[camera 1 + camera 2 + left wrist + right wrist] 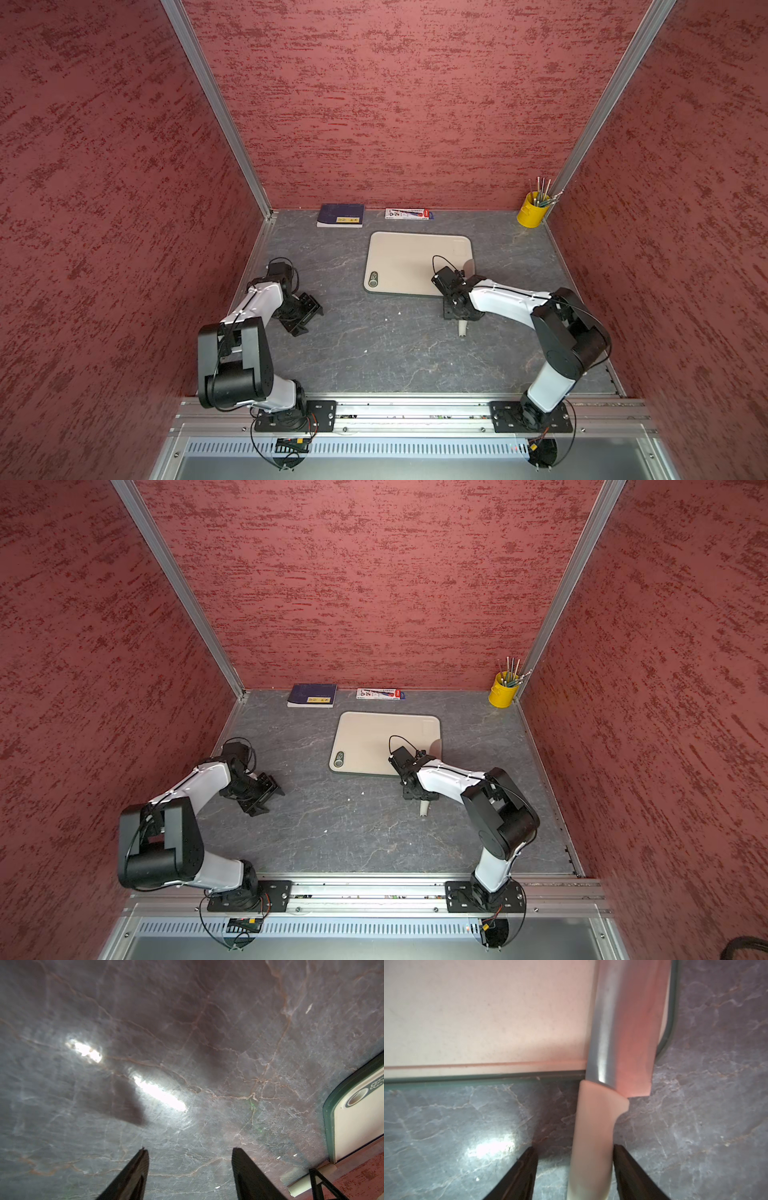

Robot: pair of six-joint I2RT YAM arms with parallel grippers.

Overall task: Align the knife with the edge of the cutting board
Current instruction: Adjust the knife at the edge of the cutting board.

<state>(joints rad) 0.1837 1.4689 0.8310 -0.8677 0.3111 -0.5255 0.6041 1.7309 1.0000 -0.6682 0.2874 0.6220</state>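
Alignment step: your right end effector (575, 1148) straddles the knife (593, 1126) handle, jaws apart; left end effector (188, 1150) open, idle. Next, nudge blade parallel to board (488, 1012) edge.

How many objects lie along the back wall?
3: a blue book at the left, a white package near the middle, a yellow cup in the right corner. None seems hidden.

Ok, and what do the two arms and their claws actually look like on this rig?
Both the left arm and right arm have glossy white shells between chunky black joints, with a thin black cable looping near each wrist. The left claw and right claw are black, with two flat tapered fingers each.
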